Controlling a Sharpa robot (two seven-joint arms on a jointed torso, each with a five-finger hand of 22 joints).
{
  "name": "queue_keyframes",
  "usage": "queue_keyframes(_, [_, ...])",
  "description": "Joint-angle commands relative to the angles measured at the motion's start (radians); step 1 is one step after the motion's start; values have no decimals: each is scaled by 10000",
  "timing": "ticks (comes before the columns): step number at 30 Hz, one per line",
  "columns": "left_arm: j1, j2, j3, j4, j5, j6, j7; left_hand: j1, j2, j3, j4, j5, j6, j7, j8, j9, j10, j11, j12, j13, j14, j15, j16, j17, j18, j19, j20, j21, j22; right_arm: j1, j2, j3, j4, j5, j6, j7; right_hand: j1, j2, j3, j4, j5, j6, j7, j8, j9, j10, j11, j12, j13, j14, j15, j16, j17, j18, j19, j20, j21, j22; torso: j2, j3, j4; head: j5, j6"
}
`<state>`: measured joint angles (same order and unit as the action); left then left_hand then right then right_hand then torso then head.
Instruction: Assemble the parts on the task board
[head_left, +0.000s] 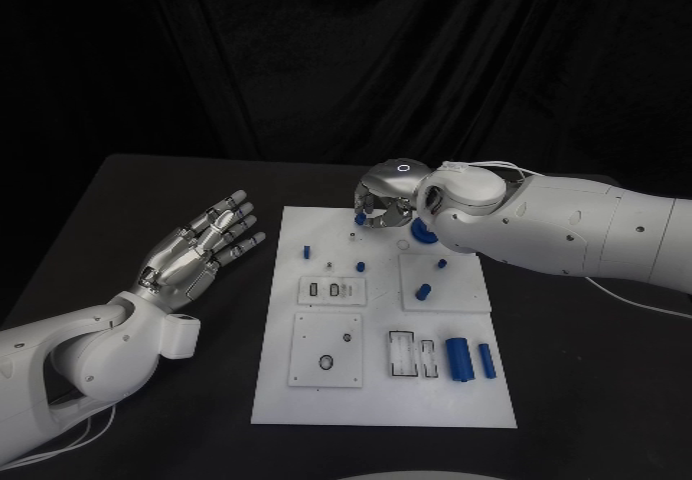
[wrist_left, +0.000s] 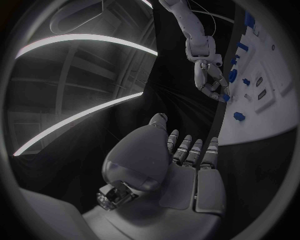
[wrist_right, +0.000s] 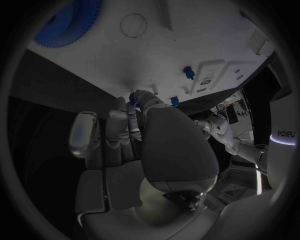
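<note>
The right hand (head_left: 389, 200) pinches a small blue part (head_left: 361, 216) over the task board's (head_left: 289, 400) far edge; the left hand (head_left: 199, 248) hovers left, fingers spread wide.

Black table (head_left: 130, 200) with white task board (head_left: 382, 400) at its middle.

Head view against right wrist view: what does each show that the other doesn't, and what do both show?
Head view alone: two blue cylinders near the board's close right corner.

Right wrist view alone: the toothed rim of the blue gear.

Both: the right hand at the board's far edge, with a small blue part at its fingertips; and the left hand, partly hidden in the right wrist view.
</note>
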<state>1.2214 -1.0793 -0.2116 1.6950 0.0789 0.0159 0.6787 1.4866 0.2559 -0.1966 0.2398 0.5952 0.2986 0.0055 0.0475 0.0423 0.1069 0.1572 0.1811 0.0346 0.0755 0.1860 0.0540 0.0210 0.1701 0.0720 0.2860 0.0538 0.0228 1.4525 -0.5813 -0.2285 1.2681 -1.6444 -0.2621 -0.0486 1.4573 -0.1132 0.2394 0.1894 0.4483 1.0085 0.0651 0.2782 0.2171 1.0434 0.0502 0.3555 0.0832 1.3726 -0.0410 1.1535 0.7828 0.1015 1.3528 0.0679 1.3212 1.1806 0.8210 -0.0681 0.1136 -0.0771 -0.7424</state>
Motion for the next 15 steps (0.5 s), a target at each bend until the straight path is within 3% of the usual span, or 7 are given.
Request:
queue_keyframes(1, [16, 3, 6, 31, -37, 113, 709, 69, 36, 20, -61, 57, -34, 41, 31, 4, -12, 57, 34, 12, -25, 63, 62, 16, 21, 16, 64, -32, 7, -26, 41, -29, -41, -30, 408, -145, 13, 95, 78, 12, 49, -77, 11, -42, 2263, 4, 74, -66, -16, 48, 27, 33, -25, -117, 22, 9, 34, -16, 3, -16, -2, 36, 7])
queue_keyframes(13, [16, 16, 6, 38, -37, 102, 696, 78, 62, 62, -91, 70, -15, 100, 36, 7, 9, 106, 72, 16, -7, 93, 79, 20, 4, 24, 69, -27, 10, -27, 226, -28, -226, -30, 807, -288, -47, 97, 153, 11, 48, -284, 26, -190, 2326, -58, 130, -185, -10, -23, 85, -7, -59, -119, -8, 63, 38, 26, -4, -16, -2, 23, 5])
queue_keyframes(15, [16, 23, 5, 30, -37, 97, 691, 78, 62, 62, -91, 70, -15, 100, 36, 7, 9, 106, 72, 16, -7, 93, 79, 20, 4, 24, 69, -27, 10, -27, 238, -28, -251, -30, 939, -355, -110, 67, 185, 21, -19, -493, 41, -335, 2339, -123, 176, -265, -6, -94, 165, -71, -147, -107, -78, 122, -16, -27, -4, -17, -7, 29, 7])
